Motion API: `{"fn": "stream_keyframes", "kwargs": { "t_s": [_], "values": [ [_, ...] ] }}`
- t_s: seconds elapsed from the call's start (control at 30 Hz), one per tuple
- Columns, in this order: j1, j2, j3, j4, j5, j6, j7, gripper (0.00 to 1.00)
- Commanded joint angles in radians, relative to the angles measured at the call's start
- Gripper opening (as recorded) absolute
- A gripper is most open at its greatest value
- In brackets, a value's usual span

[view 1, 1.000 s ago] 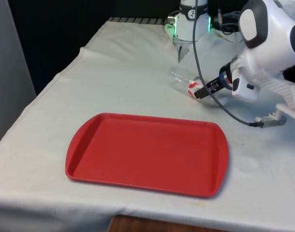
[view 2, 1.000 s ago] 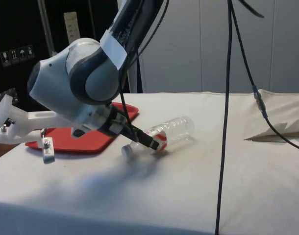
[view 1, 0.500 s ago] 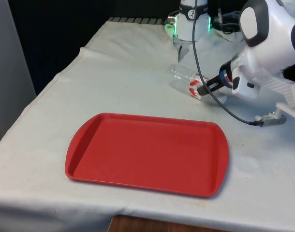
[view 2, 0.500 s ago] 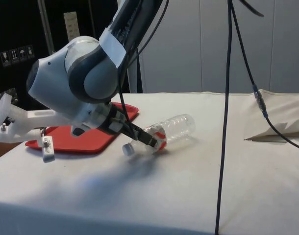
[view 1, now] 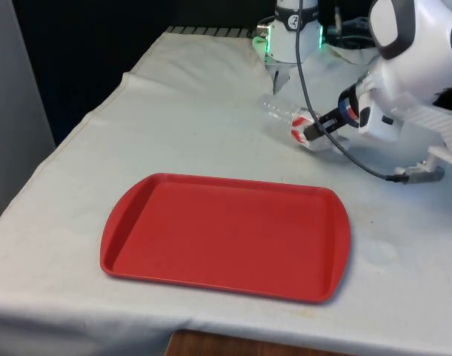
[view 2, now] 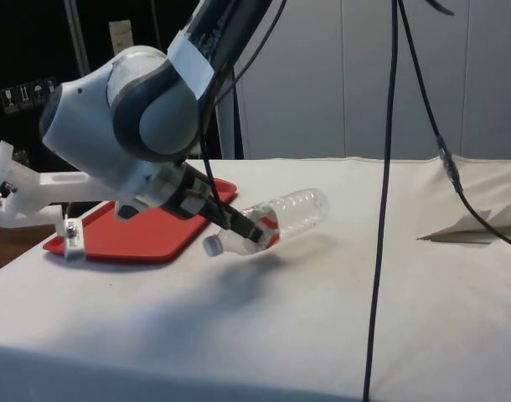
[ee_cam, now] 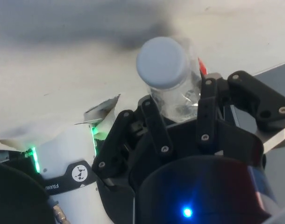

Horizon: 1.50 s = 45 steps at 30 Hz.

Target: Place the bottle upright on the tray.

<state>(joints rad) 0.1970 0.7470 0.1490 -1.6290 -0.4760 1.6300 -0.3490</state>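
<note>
A clear plastic bottle (view 1: 284,116) with a red label and a pale cap hangs tilted just above the cloth, its cap end lower. My gripper (view 1: 310,132) is shut on the bottle near its neck. From the side, the bottle (view 2: 285,214) slants up away from the gripper (view 2: 245,232), clear of the table. In the wrist view the bottle's cap (ee_cam: 161,62) sticks out between the black fingers (ee_cam: 154,123). The red tray (view 1: 226,233) lies flat nearer the front edge of the table, to the front view's left of the gripper.
A black cable (view 1: 322,141) loops from the arm across the cloth beside the bottle. The robot's base (view 1: 289,41) stands at the far end. The cloth is creased near the base, and the tray (view 2: 147,234) sits behind the arm in the side view.
The gripper has lifted the bottle off the cloth. The bottle's cap end now hangs free.
</note>
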Motion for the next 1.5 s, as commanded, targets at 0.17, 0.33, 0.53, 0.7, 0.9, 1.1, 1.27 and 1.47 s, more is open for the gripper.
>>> {"fn": "stream_keyframes", "kwargs": {
  "t_s": [0.17,0.33,0.53,0.7,0.9,1.1,1.27,1.47],
  "values": [
    [-0.002,-0.027,0.003,-0.016,0.006,0.007,0.004,0.34],
    [0.0,-0.036,0.001,-0.018,0.002,0.0,0.001,0.34],
    [-0.003,-0.072,0.004,-0.037,0.011,0.007,0.003,0.34],
    [-0.004,-0.088,0.005,-0.041,0.013,0.007,0.0,0.34],
    [-0.007,-0.118,0.005,-0.049,0.018,0.007,-0.005,0.34],
    [-0.012,-0.141,0.004,-0.058,0.023,0.014,-0.011,0.34],
    [-0.018,-0.157,0.005,-0.06,0.028,0.019,-0.017,0.34],
    [-0.017,-0.16,0.001,-0.052,0.027,0.005,-0.021,0.34]
  ]
}}
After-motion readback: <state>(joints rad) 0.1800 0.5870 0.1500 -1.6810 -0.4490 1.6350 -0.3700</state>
